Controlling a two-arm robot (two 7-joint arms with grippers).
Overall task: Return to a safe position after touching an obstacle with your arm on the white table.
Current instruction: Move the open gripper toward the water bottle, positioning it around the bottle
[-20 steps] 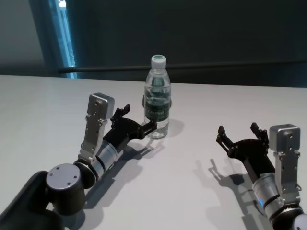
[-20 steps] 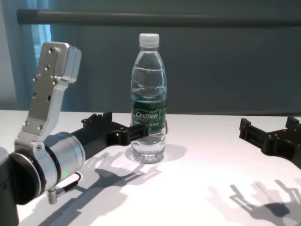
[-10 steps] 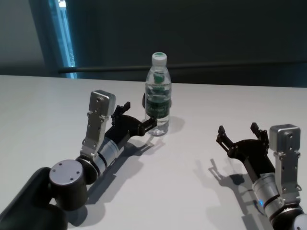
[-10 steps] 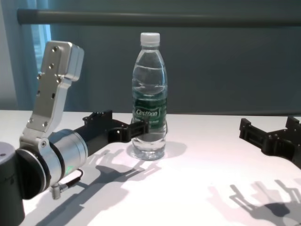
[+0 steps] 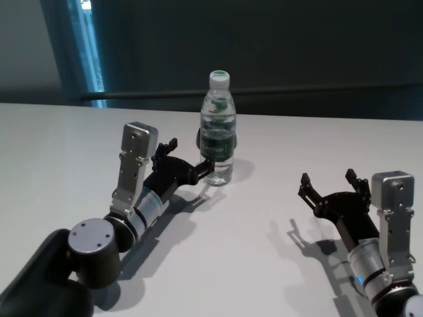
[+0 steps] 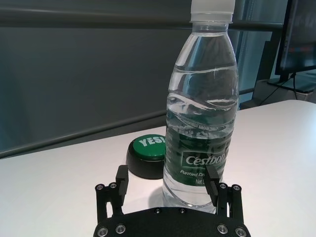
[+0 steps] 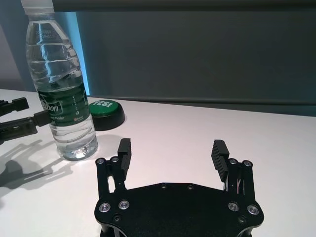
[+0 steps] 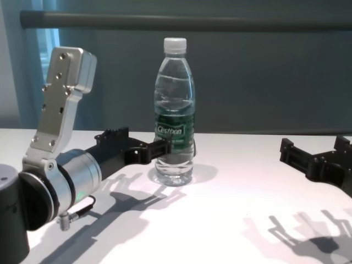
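Left hand (image 5: 186, 168) reaches in low over the white tabletop (image 5: 264, 218), fingers spread wide, its right fingertip (image 6: 213, 178) touching the upright water bottle (image 5: 217, 129) near the label. A green button (image 6: 147, 155) sits just behind the bottle. Right hand (image 5: 328, 187) hovers wide open, well apart on the right.

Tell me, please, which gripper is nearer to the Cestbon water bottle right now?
The left. The left gripper is open with one fingertip at the Cestbon water bottle, level with its label. The right gripper is open too, well off to the bottle's right.
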